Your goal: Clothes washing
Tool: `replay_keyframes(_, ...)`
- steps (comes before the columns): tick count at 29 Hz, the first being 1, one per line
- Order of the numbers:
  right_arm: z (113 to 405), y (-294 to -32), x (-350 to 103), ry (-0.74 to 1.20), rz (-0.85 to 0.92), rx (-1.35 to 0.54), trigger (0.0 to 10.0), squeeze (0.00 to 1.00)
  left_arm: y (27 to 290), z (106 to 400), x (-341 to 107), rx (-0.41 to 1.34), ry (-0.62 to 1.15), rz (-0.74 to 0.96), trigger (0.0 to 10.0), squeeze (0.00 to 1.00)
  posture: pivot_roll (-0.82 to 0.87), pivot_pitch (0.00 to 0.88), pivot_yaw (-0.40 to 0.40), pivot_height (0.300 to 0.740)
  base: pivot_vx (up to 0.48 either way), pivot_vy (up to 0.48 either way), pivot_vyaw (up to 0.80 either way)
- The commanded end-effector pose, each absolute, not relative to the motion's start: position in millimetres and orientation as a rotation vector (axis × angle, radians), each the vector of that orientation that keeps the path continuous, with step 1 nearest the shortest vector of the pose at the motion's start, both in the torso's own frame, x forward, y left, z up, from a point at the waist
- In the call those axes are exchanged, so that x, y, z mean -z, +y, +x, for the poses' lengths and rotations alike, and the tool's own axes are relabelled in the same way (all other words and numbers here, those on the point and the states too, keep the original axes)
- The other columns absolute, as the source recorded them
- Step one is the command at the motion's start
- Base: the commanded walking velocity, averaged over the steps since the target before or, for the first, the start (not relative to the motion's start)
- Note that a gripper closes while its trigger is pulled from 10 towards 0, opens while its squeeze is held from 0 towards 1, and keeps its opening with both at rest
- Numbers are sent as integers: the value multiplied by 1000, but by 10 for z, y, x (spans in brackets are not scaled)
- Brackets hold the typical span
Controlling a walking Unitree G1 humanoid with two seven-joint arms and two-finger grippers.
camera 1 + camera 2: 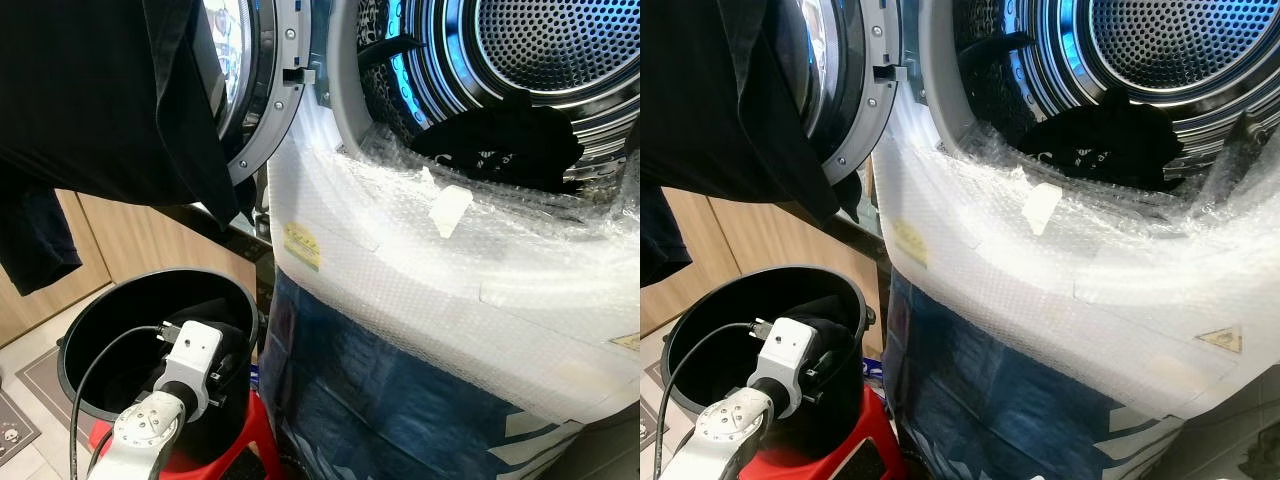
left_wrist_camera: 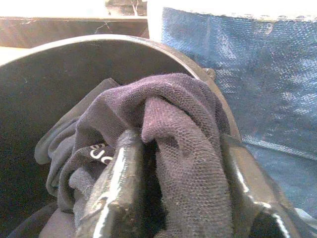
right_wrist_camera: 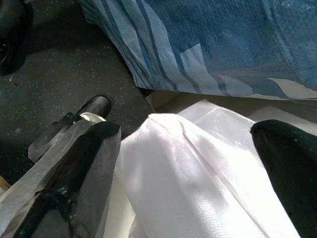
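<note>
My left gripper point(image 1: 214, 383) reaches down into a black bucket point(image 1: 148, 281). In the left wrist view its fingers point(image 2: 119, 173) are open around a fold of a dark purple-black garment point(image 2: 183, 124) lying in the bucket. The washing machine's drum point(image 1: 545, 45) stands open at the upper right, with dark clothes point(image 1: 500, 140) at its mouth. A black garment point(image 1: 90, 100) hangs over the open door point(image 1: 265, 90). My right gripper point(image 3: 185, 144) is open, low over a white plastic sheet point(image 3: 198, 188) on the floor.
Bubble wrap point(image 1: 400, 260) covers the machine's front, with blue wrapping point(image 1: 380, 400) below it. The bucket sits on a red stool point(image 1: 240, 450) close to the machine. Wooden cabinets point(image 1: 120, 235) stand behind on the left.
</note>
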State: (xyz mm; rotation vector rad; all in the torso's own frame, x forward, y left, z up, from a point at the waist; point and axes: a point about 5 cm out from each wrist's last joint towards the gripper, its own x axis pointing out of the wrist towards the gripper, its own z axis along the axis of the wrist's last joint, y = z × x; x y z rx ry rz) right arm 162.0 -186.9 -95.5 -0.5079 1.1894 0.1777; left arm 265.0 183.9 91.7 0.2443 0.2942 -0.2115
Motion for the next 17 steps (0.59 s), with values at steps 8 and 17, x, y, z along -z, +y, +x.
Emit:
replay_keyframes(8, 1593, -1901, 962, 1202, -503, -165, 10000, 0, 1858, 2675, -1047, 163, 238, 228, 0, 0, 357, 36, -70, 740, 0, 0, 0)
replay_keyframes(17, 1596, -1909, 959, 1199, -509, -171, 10000, 0, 1739, 2641, -1767, 393, -2, 312, 0, 0, 373, 29, -70, 740, 0, 0, 0)
